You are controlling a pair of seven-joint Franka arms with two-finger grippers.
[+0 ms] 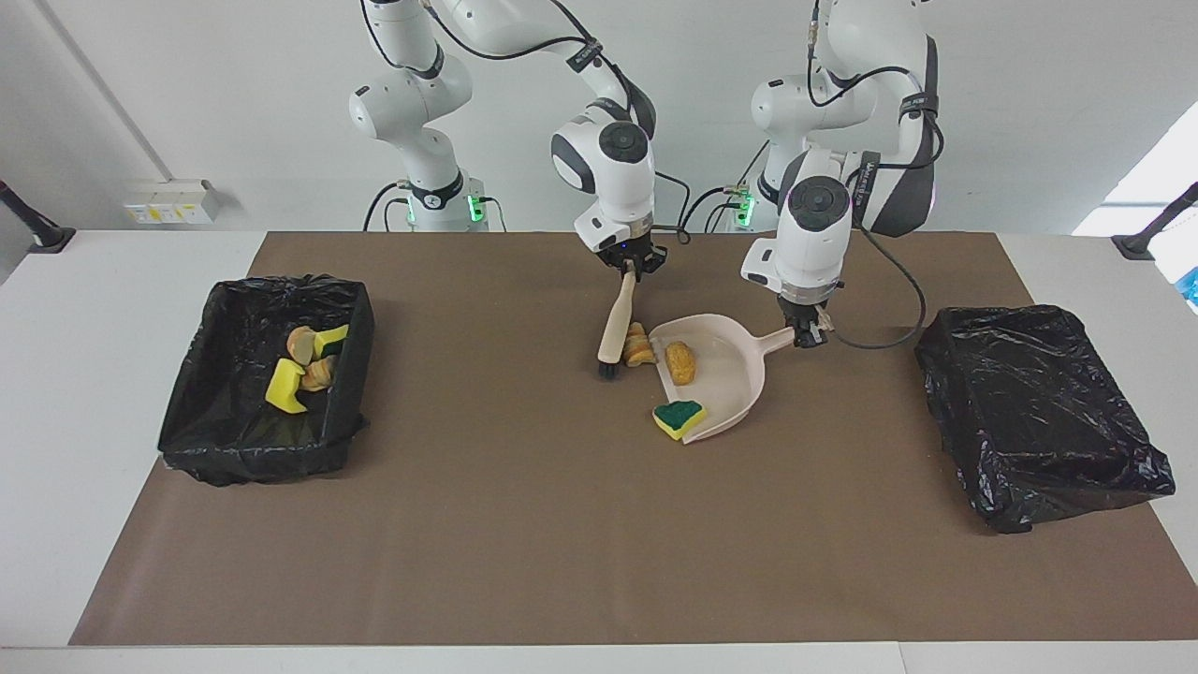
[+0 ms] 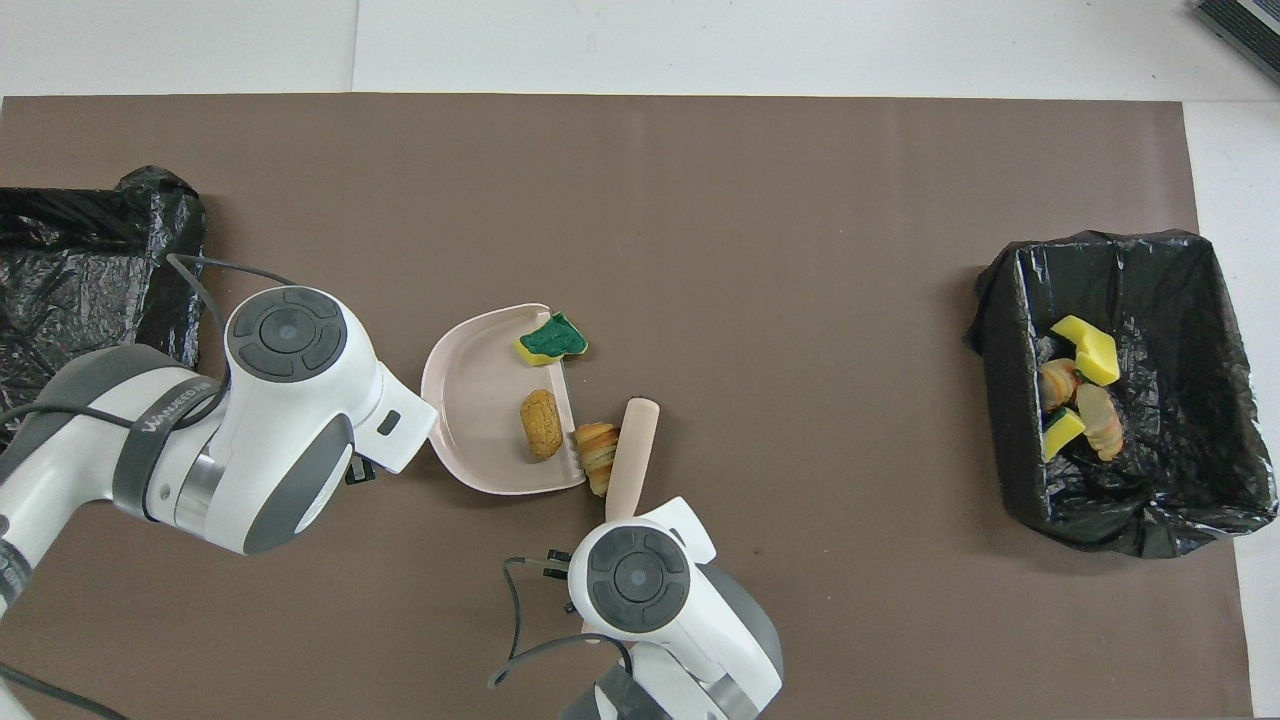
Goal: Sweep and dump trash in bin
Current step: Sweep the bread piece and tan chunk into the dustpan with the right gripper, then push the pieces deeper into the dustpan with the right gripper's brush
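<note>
Jaws of the right gripper (image 1: 630, 271) pinch the upper end of a beige-handled brush with dark bristles (image 1: 617, 328), which slants down so that its bristle end rests on the brown mat (image 1: 524, 524) covering the white desk (image 1: 122, 281); jaws of the left gripper (image 1: 807, 332) pinch the handle tip of a beige plastic dustpan (image 1: 725, 374), which lies flat on the mat in the middle of the desk. Trash near the pan: a tan, ridged, croissant-like lump (image 1: 638, 344) sits between the brush bristles and the pan's open lip, touching or just beside both; an oval tan bread-like lump (image 1: 680, 362) lies inside the pan just past the lip; a yellow sponge piece with green backing uppermost (image 1: 679, 417) rests across the lip at the pan's corner farther from the robots. Remaining trash, a cluster of yellow-and-green sponge pieces and tan lumps (image 1: 304, 370), lies inside the open bin lined with a black plastic bag (image 1: 206, 412) at the right arm's end of the desk. A second bin covered in black plastic (image 1: 1039, 412) stands at the left arm's end, contents not visible.
</note>
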